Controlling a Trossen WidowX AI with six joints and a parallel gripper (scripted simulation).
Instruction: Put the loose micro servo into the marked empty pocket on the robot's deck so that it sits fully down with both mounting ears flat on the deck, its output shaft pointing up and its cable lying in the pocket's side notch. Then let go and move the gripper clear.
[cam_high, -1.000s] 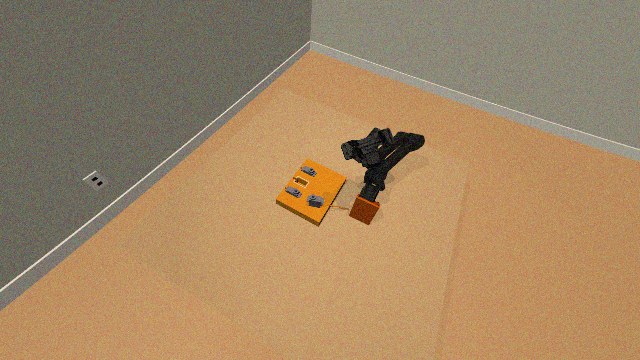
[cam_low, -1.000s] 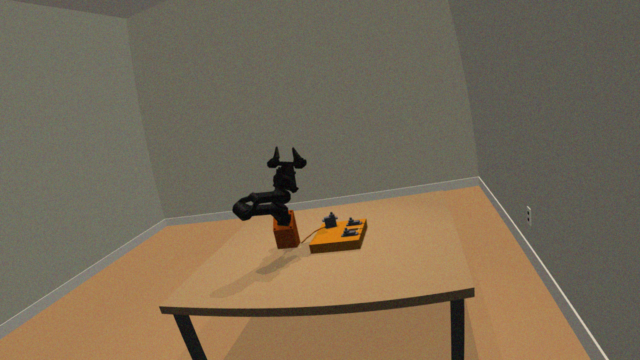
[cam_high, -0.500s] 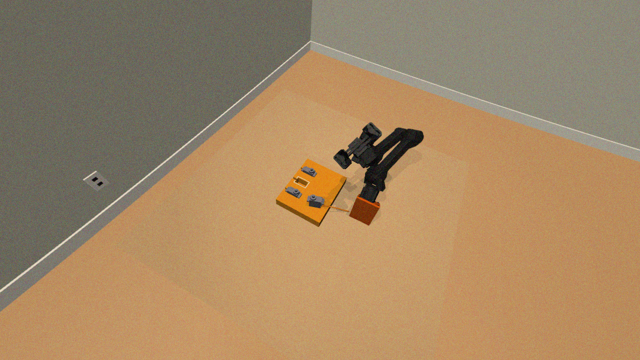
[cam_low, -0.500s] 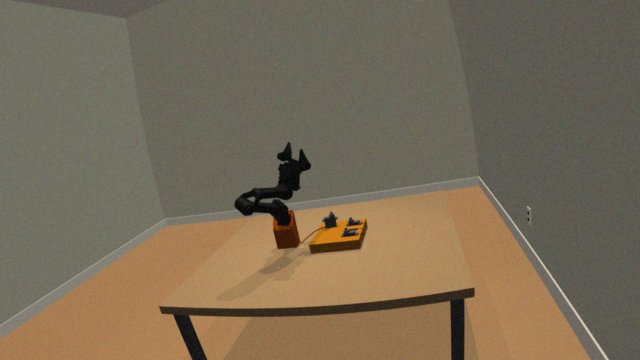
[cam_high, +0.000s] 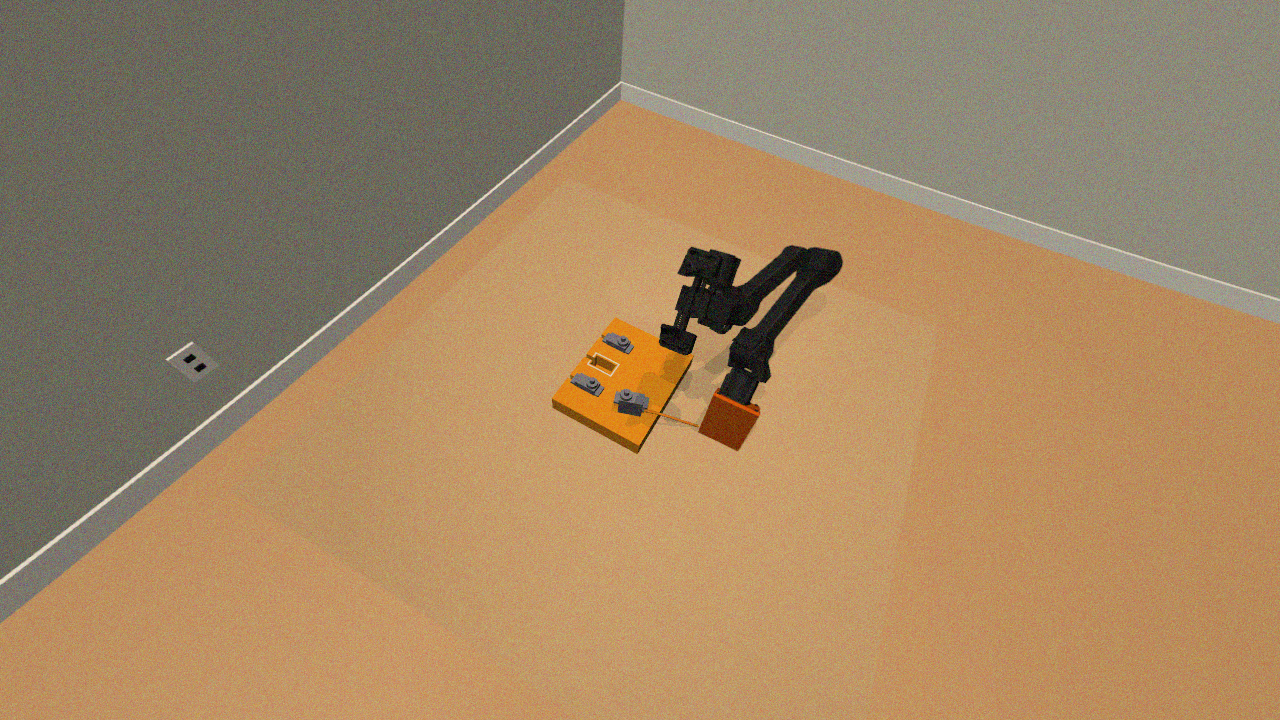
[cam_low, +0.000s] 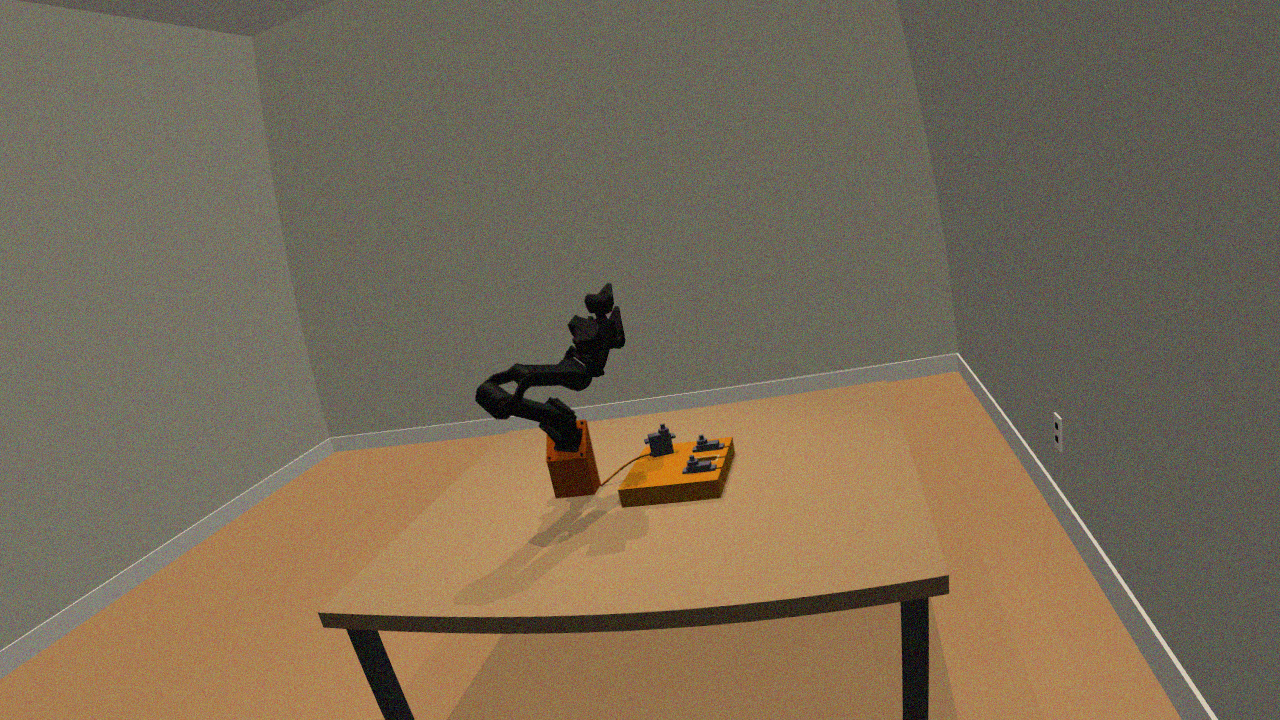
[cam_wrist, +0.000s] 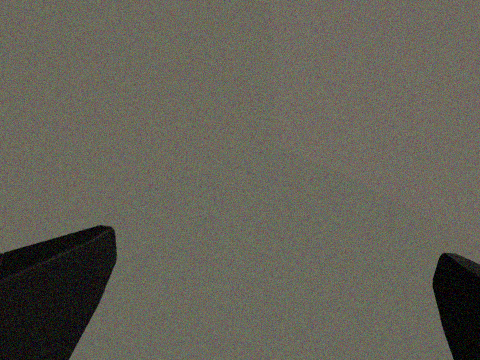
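The loose grey micro servo (cam_high: 631, 402) (cam_low: 660, 441) stands upright on top of the orange deck (cam_high: 640, 349) (cam_low: 671, 492), shaft up, its body and ears raised above the surface. Its thin orange cable (cam_high: 673, 418) (cam_low: 622, 468) runs over the deck edge toward the arm base. The marked pocket (cam_high: 604, 365) is empty, with a pale outline and a side notch, and lies between two seated servos; it is mostly hidden in the exterior view. My gripper (cam_high: 686, 300) (cam_low: 614, 299) (cam_wrist: 279, 260) is wide open and empty, high above the table and well away from the loose servo.
Two seated servos, one (cam_high: 617, 342) and the other (cam_high: 587, 384), flank the pocket with shafts up. The orange-brown base block (cam_high: 726, 422) (cam_low: 572, 474) stands beside the deck, on the table (cam_high: 492, 447) (cam_low: 787, 537). The wrist view shows only fingers against a plain grey surface.
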